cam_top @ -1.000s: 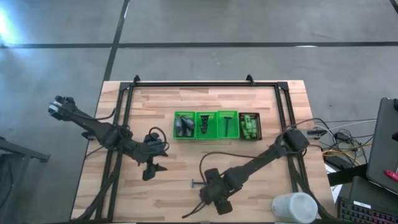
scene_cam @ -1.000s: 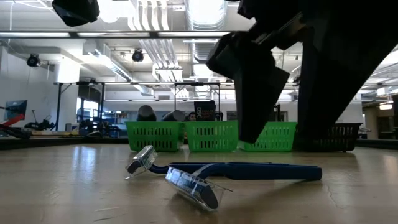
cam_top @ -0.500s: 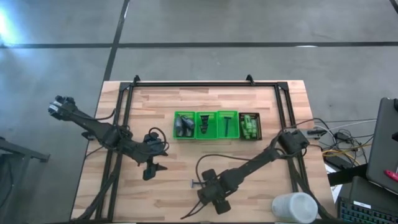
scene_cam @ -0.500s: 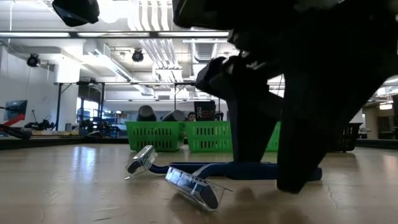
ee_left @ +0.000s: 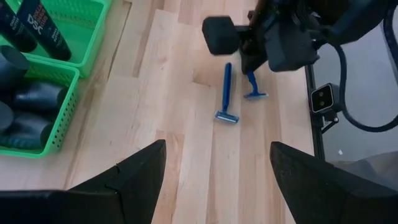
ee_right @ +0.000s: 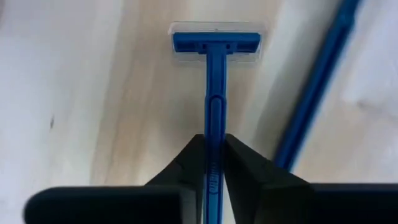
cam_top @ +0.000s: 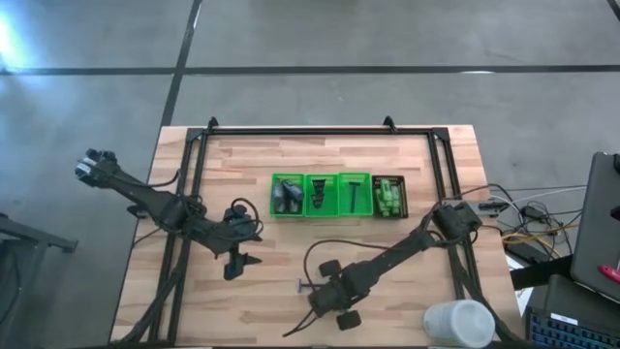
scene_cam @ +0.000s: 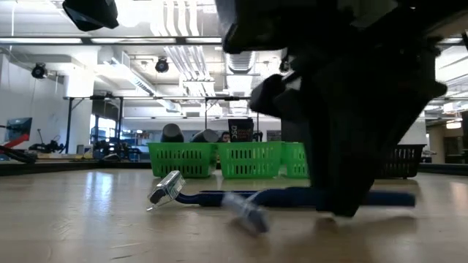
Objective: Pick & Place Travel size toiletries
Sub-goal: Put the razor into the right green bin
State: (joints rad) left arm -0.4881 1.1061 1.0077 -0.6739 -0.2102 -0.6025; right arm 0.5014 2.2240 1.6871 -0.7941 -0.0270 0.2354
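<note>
Two blue razors lie near the table's front edge. My right gripper (cam_top: 325, 297) is shut on one of them (ee_right: 214, 93), whose head (ee_right: 216, 42) wears a clear cap. The other razor (ee_left: 226, 93) lies flat on the wood right beside it (scene_cam: 292, 197). My left gripper (ee_left: 214, 180) hangs open above the table's left half (cam_top: 237, 264), holding nothing. Farther back stand the green three-compartment tray (cam_top: 320, 194) and the black bin (cam_top: 389, 197), with toiletries in them. My right gripper pinches the razor's handle (ee_right: 211, 146) between its two fingers, back from the head. The fingers (scene_cam: 344, 146) come steeply from above and lie across the handle. The head end (scene_cam: 248, 217) sits low at the tabletop; whether it is clear of the wood I cannot tell.
A black frame (cam_top: 320, 131) runs around the work area. A white round container (cam_top: 457, 322) stands at the front right corner, and cables and a laptop (cam_top: 601, 223) lie beyond the right edge. Bare wood lies between the tray and the razors.
My right gripper has sunk a little onto the razor and shut on its handle. The held razor's head has shifted slightly on the table; the other razor has stayed put.
</note>
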